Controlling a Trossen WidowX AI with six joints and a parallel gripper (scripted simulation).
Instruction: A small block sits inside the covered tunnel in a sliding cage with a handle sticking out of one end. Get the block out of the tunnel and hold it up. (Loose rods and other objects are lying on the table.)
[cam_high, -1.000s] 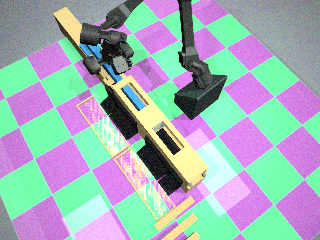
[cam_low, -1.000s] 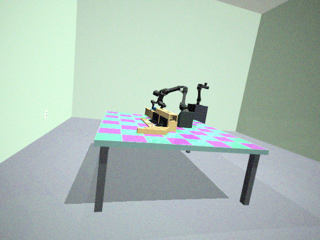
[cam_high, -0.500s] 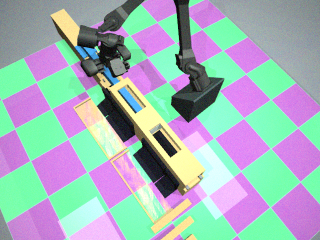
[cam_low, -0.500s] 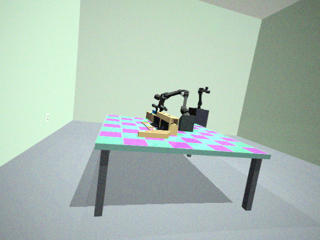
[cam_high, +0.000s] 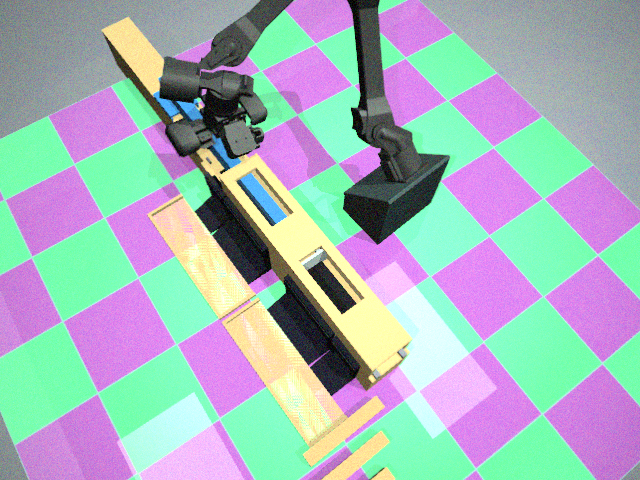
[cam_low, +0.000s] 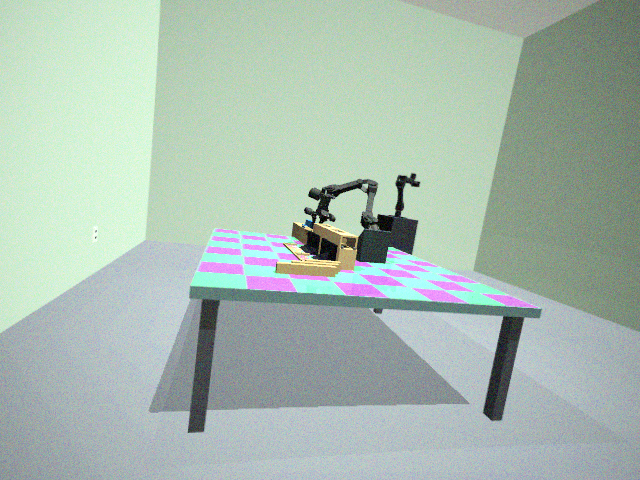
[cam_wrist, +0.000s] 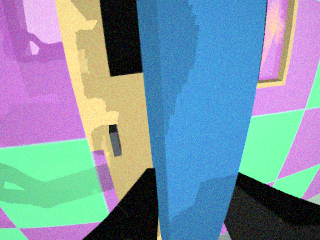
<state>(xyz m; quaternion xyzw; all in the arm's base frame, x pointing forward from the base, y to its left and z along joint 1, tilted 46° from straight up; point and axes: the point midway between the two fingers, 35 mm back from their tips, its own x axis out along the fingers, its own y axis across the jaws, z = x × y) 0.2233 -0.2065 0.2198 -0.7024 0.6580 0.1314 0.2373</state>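
Pale green walls surround a magenta-and-green checkered table (cam_high: 491, 206) (cam_low: 361, 299), where a gripper's jaws (cam_high: 219, 138) (cam_low: 320, 219) clamp a long blue bar (cam_high: 262, 198) (cam_low: 308, 223) (cam_wrist: 205, 110). Ahead of them, the bar enters a tan tunnel (cam_high: 289, 232) (cam_low: 338, 235) with two top openings. Farther out lie tan rods (cam_high: 343, 431) (cam_low: 307, 268). The block's place cannot be told.

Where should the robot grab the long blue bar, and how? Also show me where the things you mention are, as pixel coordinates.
Grab the blue bar (cam_high: 224, 152) (cam_wrist: 205, 100) where it sticks out of the wooden tunnel (cam_high: 292, 232), coming down from above. It is long and narrow, so one finger probably fits best on each long side. The roof covers much of the rest. The gripper (cam_wrist: 182, 174) is already shut on that outside part.
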